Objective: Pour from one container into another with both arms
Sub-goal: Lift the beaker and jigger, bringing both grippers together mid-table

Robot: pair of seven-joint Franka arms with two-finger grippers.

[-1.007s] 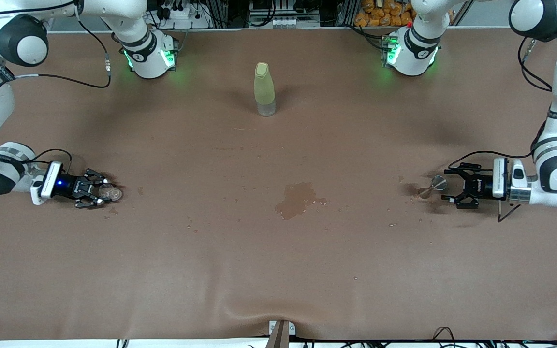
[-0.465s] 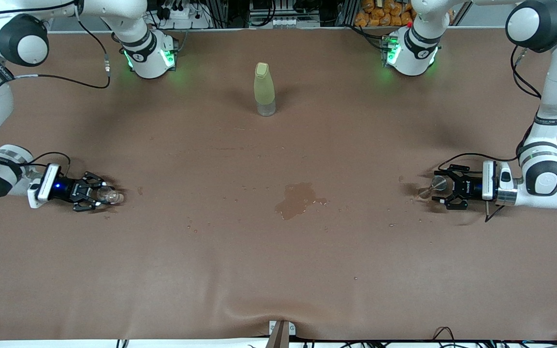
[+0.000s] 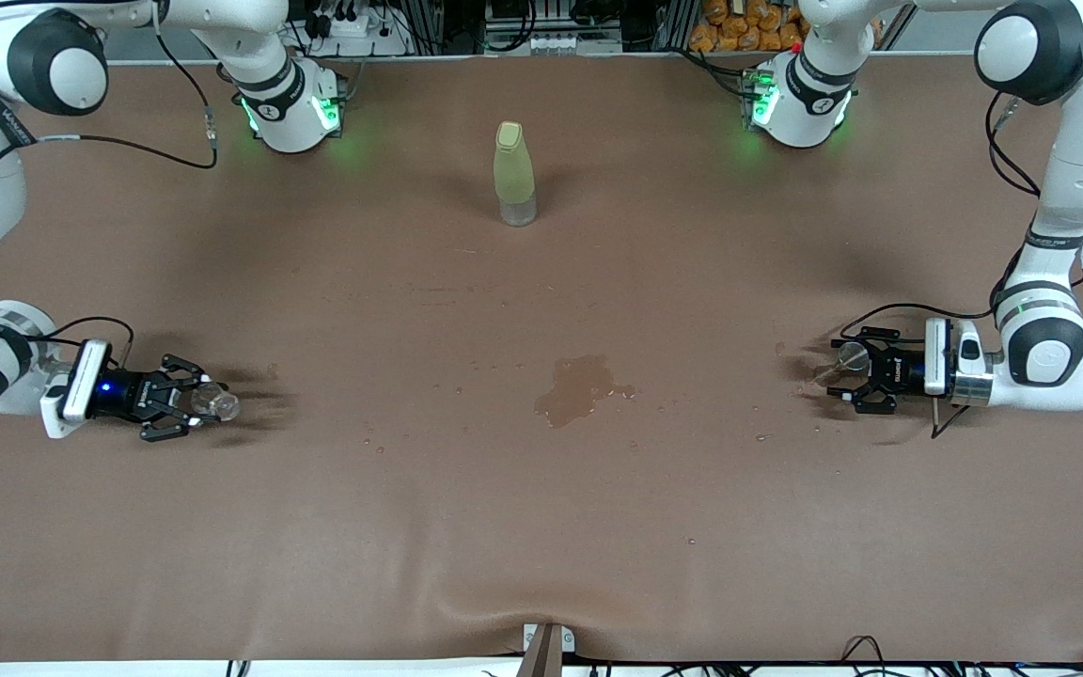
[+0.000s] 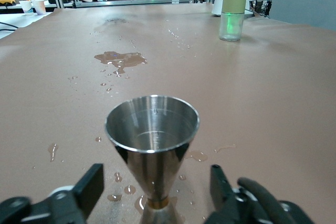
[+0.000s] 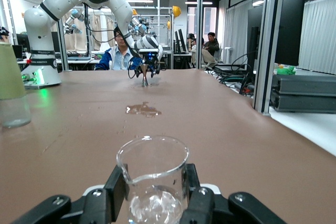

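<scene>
Two white, black-banded arms (image 3: pixel 1059 188)

Table (image 3: pixel 541 527), brown covering: broad open middle, room to pass between both ends
Obstacle, 12 o'clock of centre: tall yellow-green bottle (image 3: pixel 514 174), upright, standing alone
Puddle (image 3: pixel 577 387) at centre with scattered droplets: flat, no bar to passage
3 o'clock end: left gripper (image 3: pixel 850 378) with metal jigger (image 3: pixel 848 358) between its fingers
9 o'clock end: right gripper (image 3: pixel 196 406) clamped on clear beaker (image 3: pixel 216 402)
6 o'clock strip: wide and open
</scene>
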